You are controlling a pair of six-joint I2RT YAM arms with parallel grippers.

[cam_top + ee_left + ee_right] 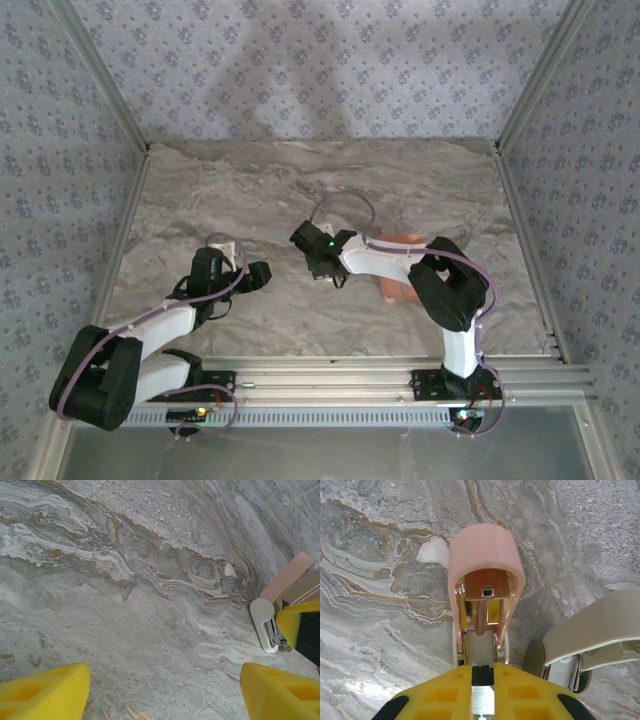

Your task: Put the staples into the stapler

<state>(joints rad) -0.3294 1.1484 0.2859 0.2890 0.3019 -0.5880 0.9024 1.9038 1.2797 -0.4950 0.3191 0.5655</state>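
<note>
Same build on left arm (150, 330) and right arm (400, 262): white tube links, chunky black joint housings. Lilac cable (345, 197) runs along each arm, looping free at wrist and base. Green light (331, 243) lit on the right wrist block. On left gripper (165, 680), fingers (45, 690) bright yellow, blocky, rounded tips, shallow moulded pockets. On right gripper (482, 672), same yellow fingers (440, 695), pockets on top, black patches at outer corners.

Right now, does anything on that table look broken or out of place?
Only the staplers: two stand splayed open, the pink one's cover swung apart from the pale base, with the spring inside laid bare. That looks like opening them for loading, not damage. Nothing looks spilled.
</note>
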